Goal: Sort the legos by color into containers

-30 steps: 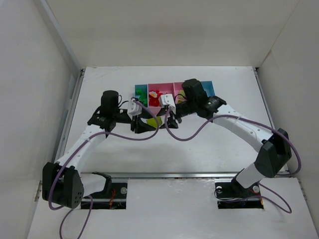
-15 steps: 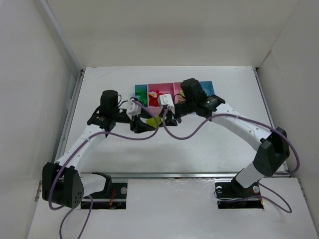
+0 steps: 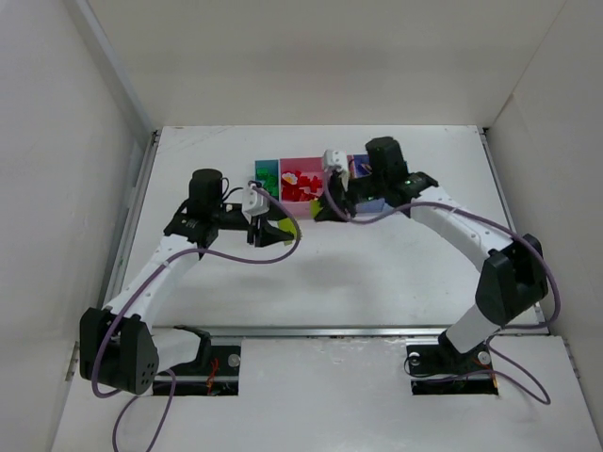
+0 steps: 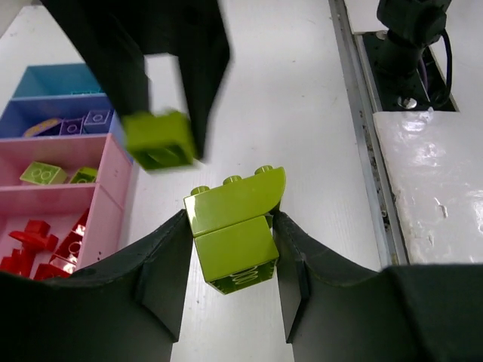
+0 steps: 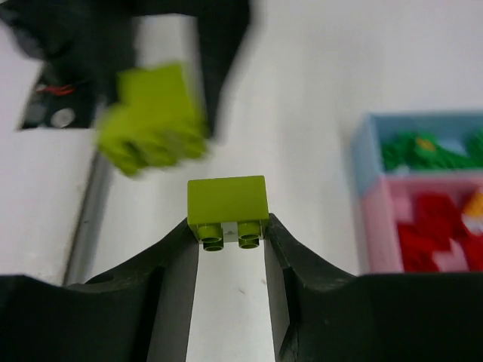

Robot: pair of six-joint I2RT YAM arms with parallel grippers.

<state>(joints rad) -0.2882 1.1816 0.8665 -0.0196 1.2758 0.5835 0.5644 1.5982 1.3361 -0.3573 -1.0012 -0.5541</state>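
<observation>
1. Since a second ago the right gripper (image 3: 328, 207) has drawn away from the left gripper (image 3: 273, 229), which it met over a lime-yellow piece. It has swung up to the near edge of the containers (image 3: 312, 166). The left arm sits about where it was.
2. The left gripper's fingers are clamped on a lime-yellow stack (image 4: 235, 230), a curved-top brick joined to a square one. The stack hangs over the white table (image 3: 396, 264) on the near side of the row, apart from the bins.
3. The right gripper's fingers are clenched on a small lime-yellow brick (image 5: 228, 204), with two studs showing toward its wrist camera. From above, this gripper stands at the near wall of the row, roughly in line with the right part of the wide pink bin; whether the brick is over that bin or just short of it cannot be told.
4. The two held pieces are apart, and bare table shows between them in the left wrist view.
5. The narrower pink bin holds lime-yellow bricks (image 4: 43, 173).
6. The wide pink bin (image 4: 102, 222) beside it holds red pieces (image 4: 34, 245).
7. The purple-blue bin (image 4: 30, 117) holds purple bricks (image 4: 87, 121).
8. The light blue bin (image 5: 368, 143) next to the wide pink one holds green pieces (image 5: 423, 149), blurred in the right wrist view.
</observation>
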